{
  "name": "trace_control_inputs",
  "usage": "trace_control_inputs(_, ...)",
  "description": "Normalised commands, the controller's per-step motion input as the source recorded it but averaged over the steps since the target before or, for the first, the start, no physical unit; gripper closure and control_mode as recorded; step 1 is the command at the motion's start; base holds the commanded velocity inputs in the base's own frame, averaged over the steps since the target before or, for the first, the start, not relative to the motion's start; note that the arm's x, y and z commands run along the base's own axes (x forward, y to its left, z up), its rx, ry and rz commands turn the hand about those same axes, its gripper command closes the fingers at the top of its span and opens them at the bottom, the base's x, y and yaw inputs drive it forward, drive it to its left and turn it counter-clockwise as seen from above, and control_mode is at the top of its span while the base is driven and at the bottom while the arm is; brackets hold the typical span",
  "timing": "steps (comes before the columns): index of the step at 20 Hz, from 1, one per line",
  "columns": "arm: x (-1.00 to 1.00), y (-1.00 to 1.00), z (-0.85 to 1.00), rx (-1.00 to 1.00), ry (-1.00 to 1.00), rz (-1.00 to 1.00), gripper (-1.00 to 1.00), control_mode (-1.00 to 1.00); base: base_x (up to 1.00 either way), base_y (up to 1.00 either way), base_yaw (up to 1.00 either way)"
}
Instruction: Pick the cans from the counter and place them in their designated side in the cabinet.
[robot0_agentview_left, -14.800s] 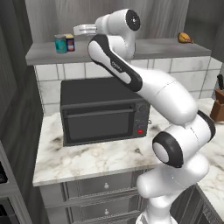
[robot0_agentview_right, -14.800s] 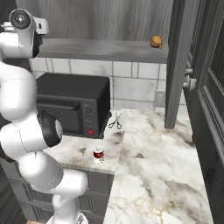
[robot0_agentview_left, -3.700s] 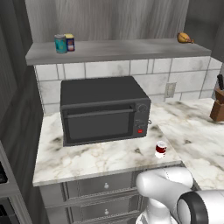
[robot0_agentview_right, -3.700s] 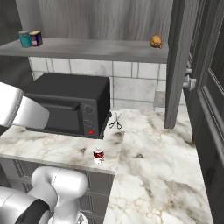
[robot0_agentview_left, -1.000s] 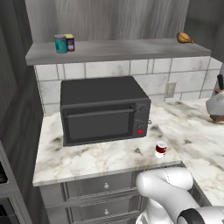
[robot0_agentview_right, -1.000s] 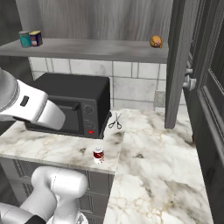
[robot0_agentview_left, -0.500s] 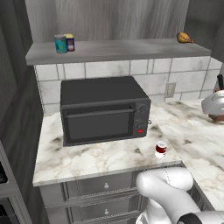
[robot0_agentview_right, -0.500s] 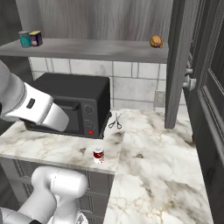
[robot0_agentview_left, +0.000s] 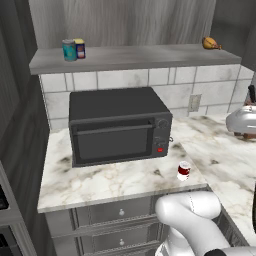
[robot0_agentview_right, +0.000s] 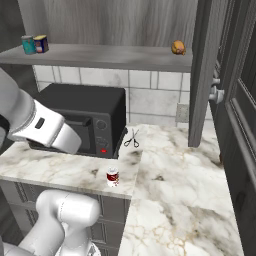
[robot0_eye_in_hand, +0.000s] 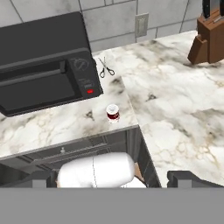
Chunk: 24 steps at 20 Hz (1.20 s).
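A simulated kitchen corner, described from the nearest things outward. In the hand view, looking steeply down from above, the gripper (robot0_eye_in_hand: 113, 177) has its two dark fingertips at the bottom corners, spread as wide as they go, with nothing between them.

Just past the front edge of the white marble counter (robot0_agentview_left: 115, 180), the red can with white bands (robot0_agentview_left: 183, 171) stands upright by itself. It sits near the counter's inner corner, in front of the black microwave (robot0_agentview_left: 117, 125) and to the right of its door, clear of it. The right base view shows the same can (robot0_agentview_right: 113, 177) close to the counter edge, above the grey drawers (robot0_agentview_left: 115, 215).

The hand view and right base view show a pair of scissors (robot0_agentview_right: 132, 138) lying flat on the marble just beside the microwave's right side, near the tiled wall. The left base view hides them behind the microwave. The hand view shows a wooden knife block (robot0_eye_in_hand: 209, 37) far along the counter's other leg.

Higher and farther back, the grey cabinet shelf (robot0_agentview_left: 150, 57) runs above the microwave. At its left end stand a teal can (robot0_agentview_left: 69, 50) and, touching or just beside it, the yellow-topped dark blue can (robot0_agentview_left: 79, 48). At the right end lies a brown-orange lumpy food item (robot0_agentview_left: 211, 43). The right base view adds an open grey cabinet door (robot0_agentview_right: 202, 75) edge-on.
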Motion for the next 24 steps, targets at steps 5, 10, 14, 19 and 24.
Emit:
trace_control_inputs(5, 0.10, 0.00, -0.12, 0.00, 0.00, -0.03, -1.00, -1.00, 0.00, 0.00, 0.00)
trace_control_inputs(10, 0.08, 0.00, -0.14, 0.01, 0.00, -0.03, -1.00, -1.00, 0.00, 0.00, 0.00)
trace_control_inputs(14, 0.06, 0.00, -0.09, 0.01, 0.00, -0.01, -1.00, -1.00, 0.00, 0.00, 0.00)
trace_control_inputs(19, 0.01, 0.00, -0.10, 0.02, 0.00, -0.01, -1.00, -1.00, 0.00, 0.00, 0.00)
trace_control_inputs(24, 0.00, 0.00, -0.14, 0.02, 0.00, -0.01, -1.00, -1.00, 0.00, 0.00, 0.00)
